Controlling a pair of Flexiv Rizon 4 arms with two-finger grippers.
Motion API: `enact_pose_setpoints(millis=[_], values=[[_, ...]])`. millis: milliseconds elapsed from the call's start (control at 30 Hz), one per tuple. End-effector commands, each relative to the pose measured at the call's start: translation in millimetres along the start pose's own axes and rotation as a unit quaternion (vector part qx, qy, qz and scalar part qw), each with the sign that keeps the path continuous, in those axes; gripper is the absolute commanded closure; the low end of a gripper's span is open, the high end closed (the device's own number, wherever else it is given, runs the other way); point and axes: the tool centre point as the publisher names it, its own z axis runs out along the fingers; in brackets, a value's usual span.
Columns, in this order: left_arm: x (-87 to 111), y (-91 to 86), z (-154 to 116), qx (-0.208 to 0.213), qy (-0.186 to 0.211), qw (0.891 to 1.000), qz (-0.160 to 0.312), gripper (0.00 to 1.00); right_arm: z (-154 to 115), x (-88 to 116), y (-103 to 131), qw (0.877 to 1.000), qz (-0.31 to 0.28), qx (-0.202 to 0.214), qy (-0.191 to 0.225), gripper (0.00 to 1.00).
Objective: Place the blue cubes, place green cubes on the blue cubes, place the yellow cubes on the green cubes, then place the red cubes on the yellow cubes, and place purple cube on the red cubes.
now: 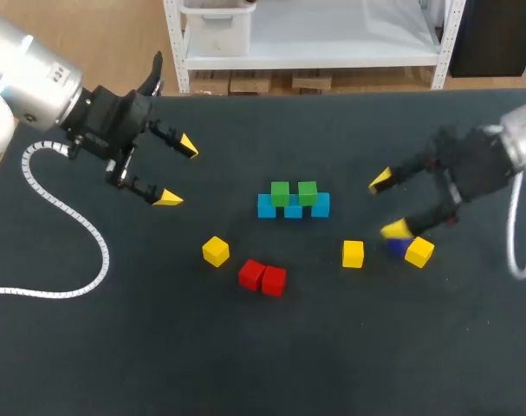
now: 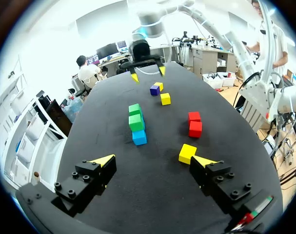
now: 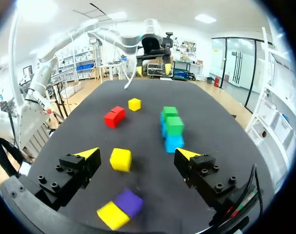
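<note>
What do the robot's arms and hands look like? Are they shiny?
Both arms are round silver-grey tubes: the left arm and the right arm. Each ends in a black hand, the left hand and the right hand, with two pointy bright yellow tips. A white ribbed cable loops off the left arm.

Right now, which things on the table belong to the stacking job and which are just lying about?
Job: blue cubes, green cubes on them, yellow cubes, red cubes, purple cube.
Not the job: white cable trailing from the left arm, lying on the table.
</note>
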Motion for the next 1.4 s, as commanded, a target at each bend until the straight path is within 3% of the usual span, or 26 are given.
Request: enact_pose_setpoints(millis=[33, 400, 567, 767, 1400], values=[[1.0, 0.2, 0.2, 0.0, -0.001, 1.0, 0.001, 0.0, 29.6, 1.5, 16.9, 0.999, 0.006, 0.04, -0.01, 0.0], [1.0, 0.2, 0.2, 0.0, -0.001, 1.0, 0.001, 0.0, 49.6, 9.9, 38.4, 0.998, 0.028, 0.05, -0.001, 0.0], [1.0, 0.2, 0.2, 0.0, -0.001, 1.0, 0.001, 0.0, 52.9, 14.7, 41.3, 0.998, 0.034, 0.054, 0.023, 0.0], [1.0, 0.2, 0.2, 0.0, -0.001, 1.0, 0.001, 0.0, 54.9, 19.2, 40.1, 0.997, 0.036, 0.05, 0.052, 0.0], [1.0, 0.2, 0.2, 0.0, -0.001, 1.0, 0.001, 0.0, 49.5, 26.5, 33.5, 0.993, 0.051, 0.061, 0.089, 0.0]])
